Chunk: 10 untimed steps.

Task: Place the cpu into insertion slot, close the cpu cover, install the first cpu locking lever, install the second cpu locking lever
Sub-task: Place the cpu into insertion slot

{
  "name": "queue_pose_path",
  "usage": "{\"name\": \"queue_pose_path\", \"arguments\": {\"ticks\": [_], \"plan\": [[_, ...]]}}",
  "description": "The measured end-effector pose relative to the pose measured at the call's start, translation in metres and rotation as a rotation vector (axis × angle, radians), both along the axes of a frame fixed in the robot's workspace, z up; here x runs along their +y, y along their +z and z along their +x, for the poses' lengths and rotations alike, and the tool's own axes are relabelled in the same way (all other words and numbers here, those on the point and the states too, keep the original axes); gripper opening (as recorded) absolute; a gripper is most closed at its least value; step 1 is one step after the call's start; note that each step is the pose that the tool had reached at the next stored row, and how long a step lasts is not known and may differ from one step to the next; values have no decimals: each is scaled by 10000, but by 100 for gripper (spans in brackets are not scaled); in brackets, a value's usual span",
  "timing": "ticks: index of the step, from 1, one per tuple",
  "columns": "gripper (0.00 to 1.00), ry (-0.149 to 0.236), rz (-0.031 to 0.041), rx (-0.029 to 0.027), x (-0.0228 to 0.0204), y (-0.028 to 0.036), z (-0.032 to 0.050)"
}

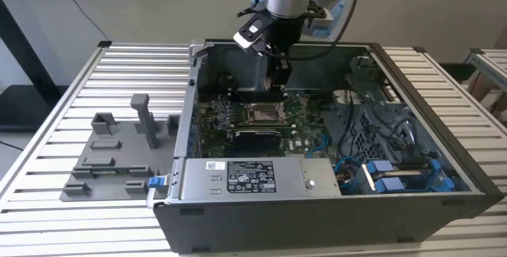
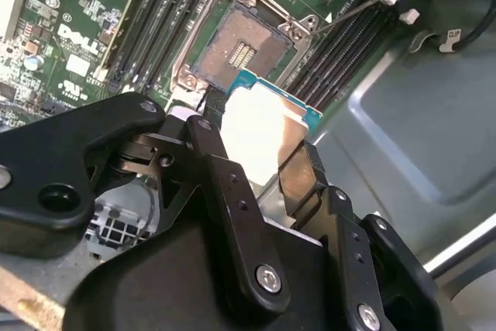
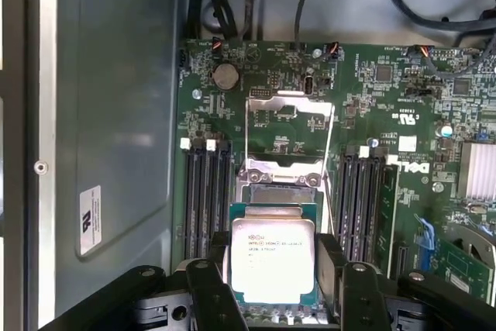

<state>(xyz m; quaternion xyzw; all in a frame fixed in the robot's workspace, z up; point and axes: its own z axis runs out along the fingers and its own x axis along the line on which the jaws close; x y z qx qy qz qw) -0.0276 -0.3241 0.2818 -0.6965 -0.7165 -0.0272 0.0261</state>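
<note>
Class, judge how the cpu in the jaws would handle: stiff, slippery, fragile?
The cpu is probably stiff: it stays flat between the jaws without sagging. Its shiny metal top may be slippery. Its thin green edges look fragile.

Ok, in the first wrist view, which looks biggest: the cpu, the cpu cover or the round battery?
1. cpu and cpu cover: they look about alike, and the cpu is nearer the camera, so I won't rank them.
2. coin battery: clearly smallest.
</note>
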Motion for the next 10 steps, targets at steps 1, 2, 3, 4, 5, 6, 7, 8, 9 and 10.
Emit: {"name": "queue_pose_path", "arguments": {"ticks": [1, 2, 3, 4, 5, 6, 7, 8, 9, 10], "plan": [[54, -2, 0, 1, 3, -14, -2], [54, -5, -1, 3, 5, -28, -5], [54, -7, 0, 6, 8, -43, -8], [54, -9, -1, 10, 10, -56, -11], [54, -10, -1, 15, 12, -68, -15], [54, -13, 0, 21, 14, -81, -18], [54, -14, 0, 27, 16, -92, -22], [54, -17, 0, 32, 17, -105, -25], [54, -22, -1, 33, 19, -122, -32], [54, -30, -1, 34, 22, -140, -43]]}}
